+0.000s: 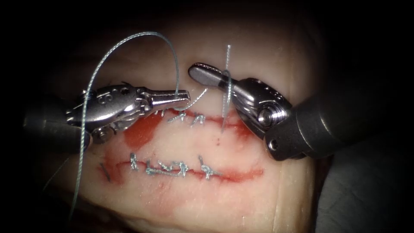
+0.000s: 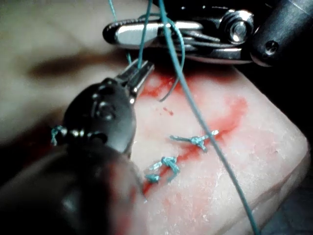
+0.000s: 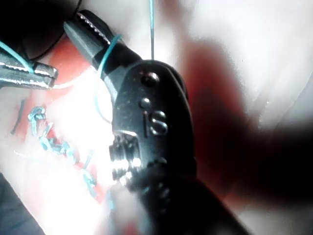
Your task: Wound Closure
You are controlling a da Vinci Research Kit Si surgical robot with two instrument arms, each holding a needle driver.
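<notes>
Your left gripper [image 1: 183, 96] is clamped on the thread [image 1: 129, 39] just above the upper cut [image 1: 207, 120] in the tissue [image 1: 241, 190]. Your right gripper [image 1: 202, 74] looks closed, thread wrapped across it, gripping nothing clearly.

We read two markings: on the dark housing of the right tool [image 3: 85, 30], just behind its jaws in the right wrist view, pale characters [image 3: 156, 122] stand that look like "is" or "51"; we cannot tell which. On the left tool [image 1: 183, 96], in the endoscope view, we see small round holes behind the jaws and a marking that looks like "IS" or "5". We find no other text, brand, number or sign.
</notes>
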